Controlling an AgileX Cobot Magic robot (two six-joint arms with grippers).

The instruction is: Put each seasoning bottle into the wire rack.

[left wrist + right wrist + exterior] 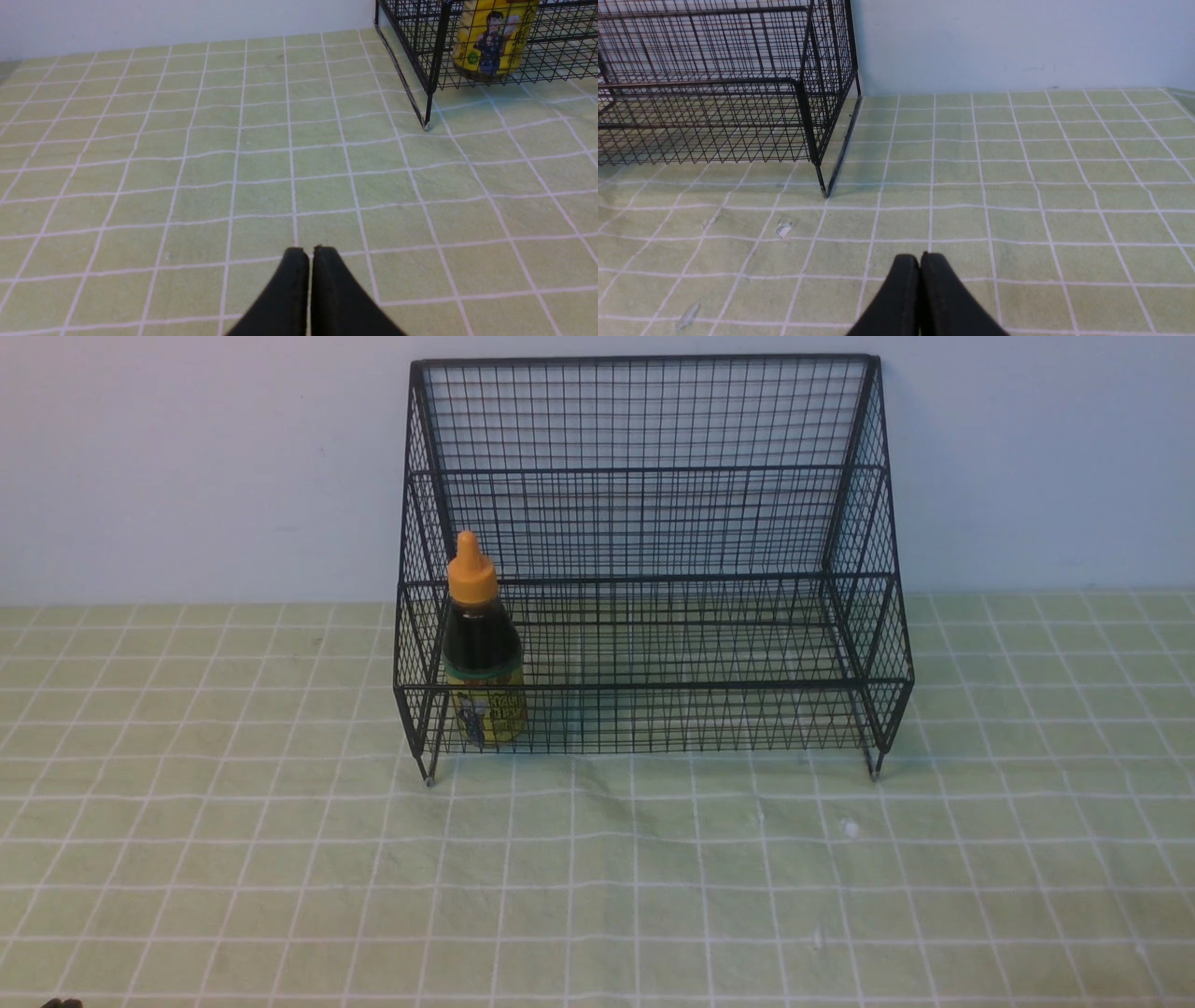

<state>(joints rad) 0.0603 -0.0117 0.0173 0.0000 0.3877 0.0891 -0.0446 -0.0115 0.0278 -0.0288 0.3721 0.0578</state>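
The seasoning bottle [481, 649], dark liquid with an orange-yellow nozzle cap and a yellow-green label, stands upright on the lower tier at the left end of the black wire rack [653, 467]. Its label also shows through the mesh in the left wrist view [493, 39]. My left gripper [310, 252] is shut and empty, low over the cloth, well in front and left of the rack's left foot [425, 126]. My right gripper [920, 259] is shut and empty, in front and right of the rack's right corner [808, 116]. Neither arm shows clearly in the front view.
A pale green cloth with a white grid [597, 877] covers the table. A plain white wall [187, 457] stands right behind the rack. Small white flecks [783, 228] lie on the cloth near the rack's right foot.
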